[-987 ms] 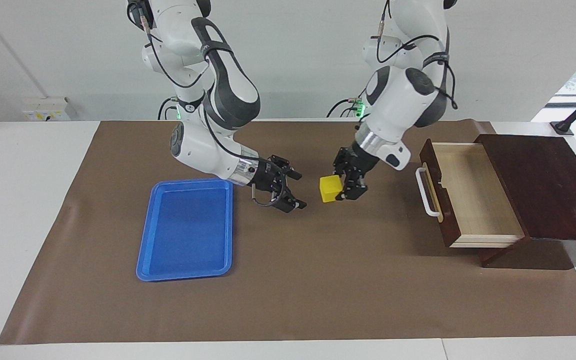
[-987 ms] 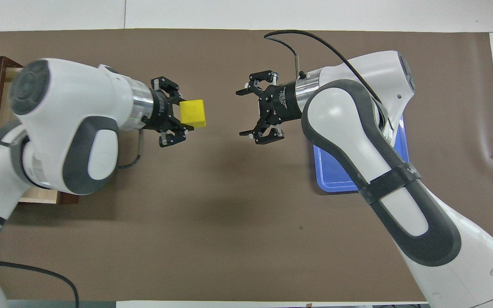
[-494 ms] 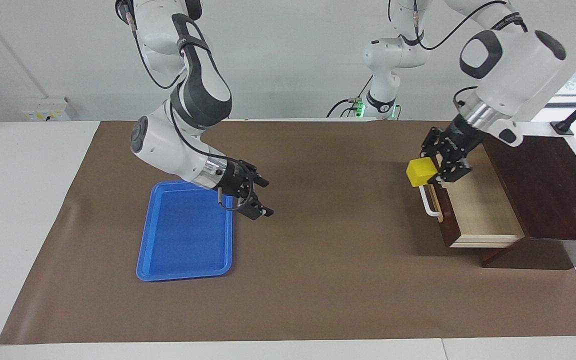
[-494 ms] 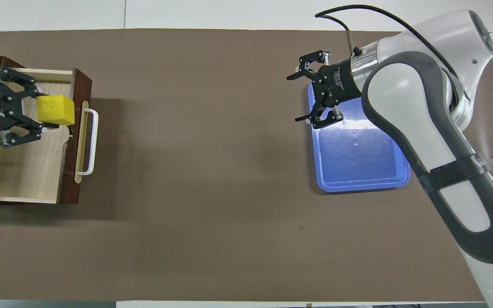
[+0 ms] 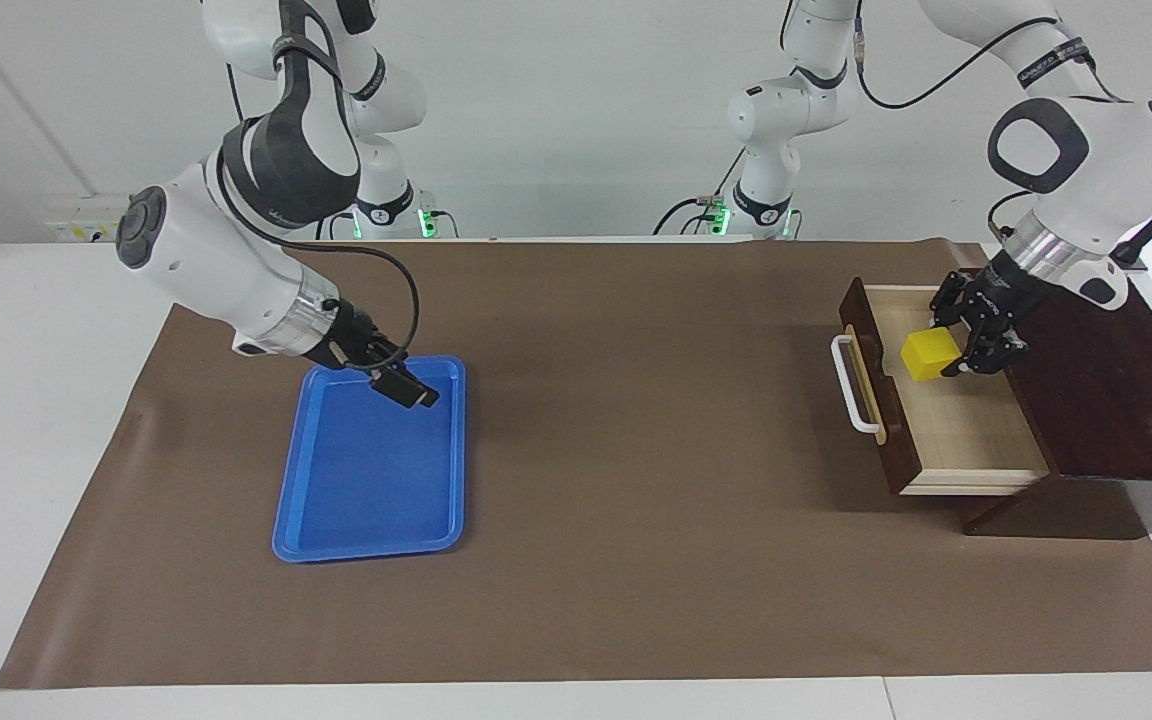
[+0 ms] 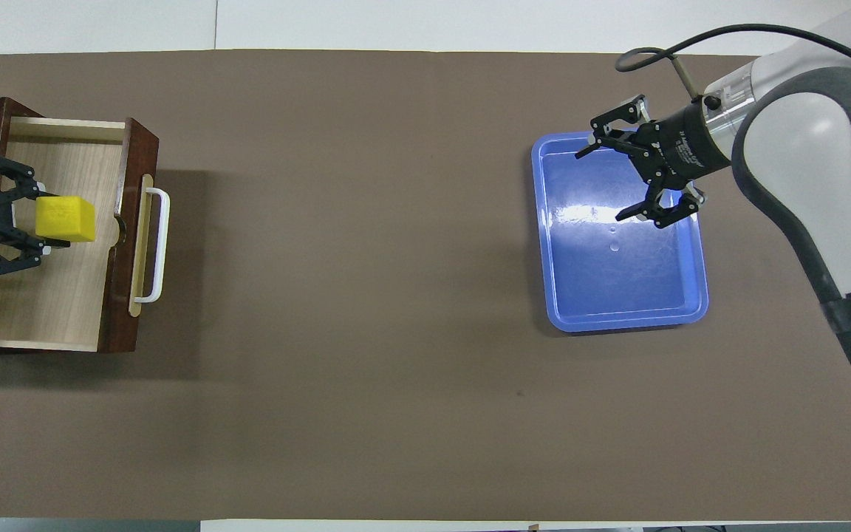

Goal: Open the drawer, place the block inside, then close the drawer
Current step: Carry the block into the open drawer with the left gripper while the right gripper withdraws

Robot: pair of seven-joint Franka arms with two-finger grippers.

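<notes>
The drawer (image 5: 971, 445) of the dark brown box (image 5: 1096, 370) stands pulled open, showing its pale wood floor (image 6: 49, 310) and white bar handle (image 5: 846, 385). My left gripper (image 5: 941, 350) is shut on the small yellow block (image 5: 928, 355) and holds it over the open drawer's inside. From overhead the block (image 6: 65, 219) sits at the tips of the left gripper (image 6: 49, 219), within the drawer's outline. My right gripper (image 5: 416, 390) hangs open and holds nothing over the blue tray, also seen from overhead (image 6: 603, 185).
A flat blue tray (image 5: 366, 480) lies on the brown mat (image 5: 636, 520) toward the right arm's end of the table. The wooden box stands at the left arm's end, its drawer front facing the middle of the mat.
The left gripper has carried the block from over the mat's middle to over the open drawer. The right arm has drawn back over the blue tray, still open.
</notes>
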